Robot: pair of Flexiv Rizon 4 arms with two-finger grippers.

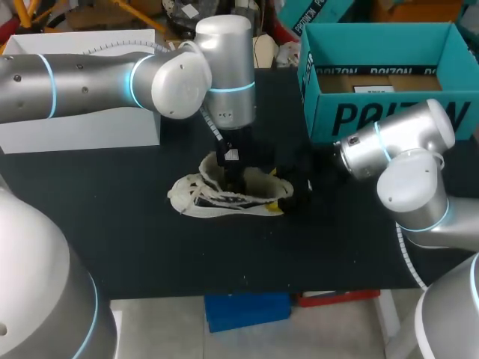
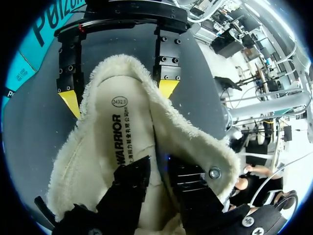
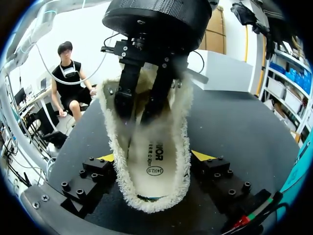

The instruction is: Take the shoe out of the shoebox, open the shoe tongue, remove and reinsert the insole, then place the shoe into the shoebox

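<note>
The black table (image 1: 135, 224) carries everything. My left arm (image 1: 90, 78) comes in from the left and bends down over the table's middle. My right arm (image 1: 404, 142) comes in from the right, its wrist turned toward the middle.

A teal shoebox (image 1: 374, 112) stands open at the far right of the table, with bare cardboard showing inside. A white box (image 1: 82, 127) sits at the far left.

The shoe (image 1: 224, 198) is out of the shoebox and apart from it. It rests sole-down near the middle of the table, cream-coloured with a fleecy lining and loose laces, and its heel points toward my right arm.

The right gripper (image 3: 154, 156) straddles the heel. Its fingers are spread wide, with one yellow tip against the fleece rim on each side, so it is clamped on the shoe.

The left gripper (image 2: 156, 169) reaches straight down into the shoe's opening. Its fingers are only slightly apart there.

The insole (image 2: 120, 127) lies flat inside the shoe, with its printed heel end showing.
</note>
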